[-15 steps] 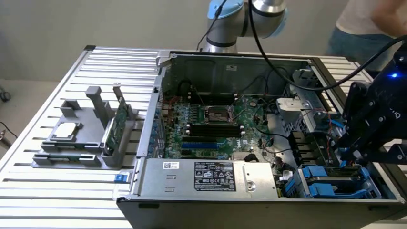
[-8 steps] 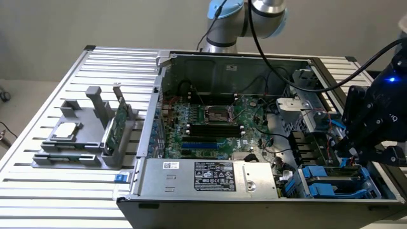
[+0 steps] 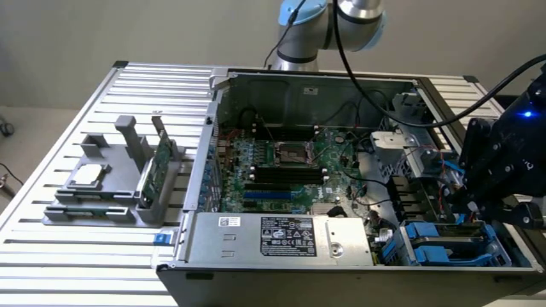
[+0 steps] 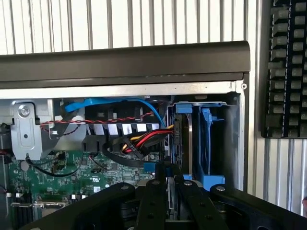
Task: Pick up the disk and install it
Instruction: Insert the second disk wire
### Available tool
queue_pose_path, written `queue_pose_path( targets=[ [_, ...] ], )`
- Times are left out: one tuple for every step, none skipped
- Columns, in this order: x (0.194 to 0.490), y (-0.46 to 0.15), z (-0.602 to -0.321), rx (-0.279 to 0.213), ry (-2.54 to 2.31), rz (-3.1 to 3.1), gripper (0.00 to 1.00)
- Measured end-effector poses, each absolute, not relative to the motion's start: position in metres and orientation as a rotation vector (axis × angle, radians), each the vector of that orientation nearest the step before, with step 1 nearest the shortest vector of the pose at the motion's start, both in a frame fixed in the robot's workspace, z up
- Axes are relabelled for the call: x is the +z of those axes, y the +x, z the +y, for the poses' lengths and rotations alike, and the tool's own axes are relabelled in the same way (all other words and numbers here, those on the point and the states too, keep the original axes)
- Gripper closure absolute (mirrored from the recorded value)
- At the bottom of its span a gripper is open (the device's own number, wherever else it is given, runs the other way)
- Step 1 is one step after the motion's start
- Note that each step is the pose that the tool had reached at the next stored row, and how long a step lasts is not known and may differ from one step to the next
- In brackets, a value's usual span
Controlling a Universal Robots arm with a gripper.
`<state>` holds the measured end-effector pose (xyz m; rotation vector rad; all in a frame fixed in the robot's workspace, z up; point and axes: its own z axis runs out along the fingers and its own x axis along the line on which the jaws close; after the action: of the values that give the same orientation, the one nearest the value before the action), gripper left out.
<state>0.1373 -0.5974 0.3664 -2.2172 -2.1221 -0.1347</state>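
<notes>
gripper (image 4: 169,184): low centre of the wrist view, fingers drawn in narrow around the edge of the disk (image 4: 184,143); looks like a grip, contact itself partly hidden
disk: standing on edge in the blue drive bay (image 4: 207,143), right of centre in the wrist view
bay: lower right of the exterior view, inside the computer case (image 3: 282,240)
cables (image 4: 139,141): red/yellow bundle just beside the bay
tip: keep the disk square to the bay rails, stay off the cables, no side load
</notes>
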Motion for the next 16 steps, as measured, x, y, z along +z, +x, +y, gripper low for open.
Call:
queue_pose_path(
  targets=[
    [0.366, 0.137, -0.599, -0.136, -2.217, -2.121, 0.84],
    [0.365, 0.137, -0.6, -0.137, -2.216, -2.121, 0.84],
    [0.364, 0.137, -0.6, -0.138, -2.216, -2.121, 0.84],
    [0.363, 0.137, -0.601, -0.139, -2.216, -2.121, 0.84],
    [0.363, 0.137, -0.601, -0.14, -2.216, -2.121, 0.84],
    [0.362, 0.137, -0.601, -0.141, -2.216, -2.121, 0.84],
    [0.361, 0.137, -0.601, -0.142, -2.217, -2.122, 0.84],
    [0.36, 0.137, -0.601, -0.145, -2.218, -2.123, 0.84],
    [0.358, 0.136, -0.601, -0.147, -2.219, -2.124, 0.84],
    [0.357, 0.136, -0.601, -0.15, -2.22, -2.125, 0.84],
    [0.356, 0.136, -0.601, -0.153, -2.221, -2.127, 0.84],
    [0.354, 0.136, -0.601, -0.157, -2.222, -2.128, 0.84],
    [0.353, 0.136, -0.601, -0.16, -2.223, -2.13, 0.84],
    [0.351, 0.136, -0.601, -0.163, -2.224, -2.131, 0.84],
    [0.35, 0.136, -0.601, -0.166, -2.225, -2.132, 0.84],
    [0.349, 0.135, -0.601, -0.167, -2.225, -2.133, 0.84]
  ],
)
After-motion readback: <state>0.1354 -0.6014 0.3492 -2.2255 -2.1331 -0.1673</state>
